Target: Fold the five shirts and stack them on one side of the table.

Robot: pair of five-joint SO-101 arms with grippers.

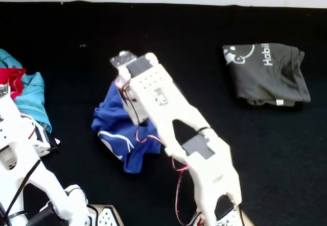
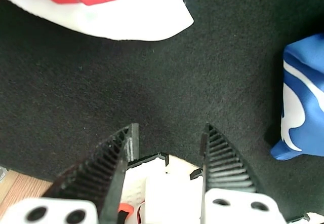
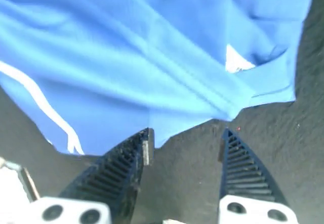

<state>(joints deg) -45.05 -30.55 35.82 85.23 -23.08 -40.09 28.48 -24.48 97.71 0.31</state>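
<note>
Right gripper [image 3: 187,133]: released, my black ribbed jaws spread at the hem of the blue shirt [image 1: 120,134], grasping nothing.
Left gripper [image 2: 170,128]: released, my serrated triangular fingers [image 2: 101,168] apart over bare cloth.
Blue shirt: one, crumpled, smooth fabric with white stripes, mid-table.
Grey shirt [image 1: 268,75]: one, folded rectangular, white print, on my right side.
Left heap: one teal shirt [image 1: 30,95], one red garment [image 1: 13,77], bunched at the edge.
Table [image 1: 204,31]: matte black cloth cover.
</note>
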